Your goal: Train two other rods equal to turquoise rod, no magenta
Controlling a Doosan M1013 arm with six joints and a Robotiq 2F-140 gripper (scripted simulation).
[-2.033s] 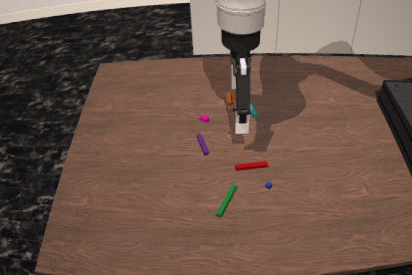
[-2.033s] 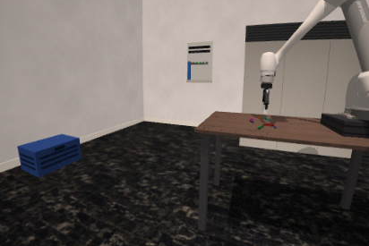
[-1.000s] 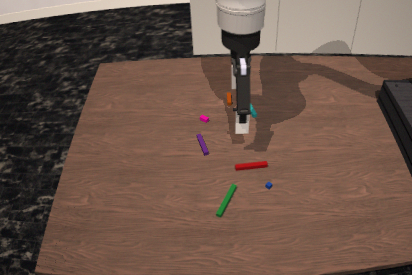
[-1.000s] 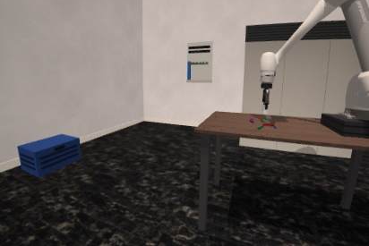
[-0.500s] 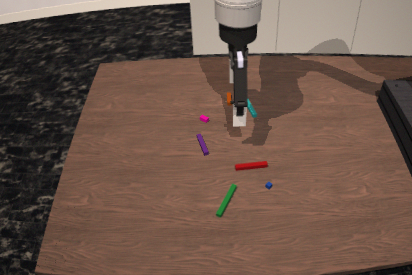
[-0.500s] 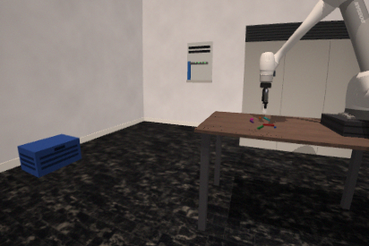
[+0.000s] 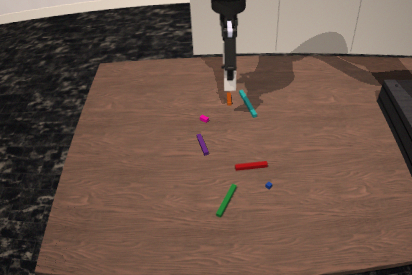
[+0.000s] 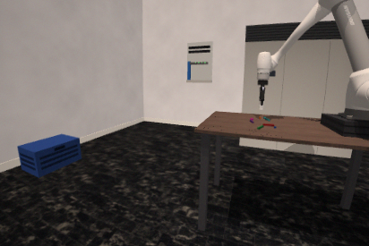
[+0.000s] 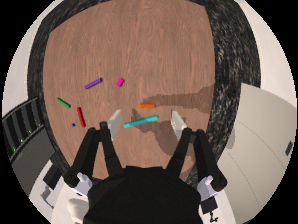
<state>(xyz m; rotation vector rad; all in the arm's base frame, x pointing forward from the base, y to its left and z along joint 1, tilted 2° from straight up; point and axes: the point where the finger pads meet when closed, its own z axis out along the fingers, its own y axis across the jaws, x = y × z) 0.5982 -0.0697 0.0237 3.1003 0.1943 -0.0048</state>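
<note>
long turquoise rod (image 7: pixel 248 103) (image 9: pixel 141 121), square-edged, material uncertain: lies flat on the brown wood-grain table (image 7: pixel 150 175) (image 8: pixel 269 127) (image 9: pixel 130 50). short orange rod (image 7: pixel 229 99) (image 9: pixel 147 106) just beside it, apart. purple rod (image 7: pixel 202 144) (image 9: pixel 93 83) farther from turquoise, beyond the small magenta rod (image 7: pixel 204 118) (image 9: pixel 120 82); red, green and blue ones farther still. black two-finger pincer (image 7: pixel 230 82) (image 8: pixel 261 106) (image 9: pixel 146 116) above, part-released, grasping nothing. orange plus purple likely makes the train. risk: descending askew, a fingertip could knock turquoise while reaching for orange; a crooked release could spoil the line.
</note>
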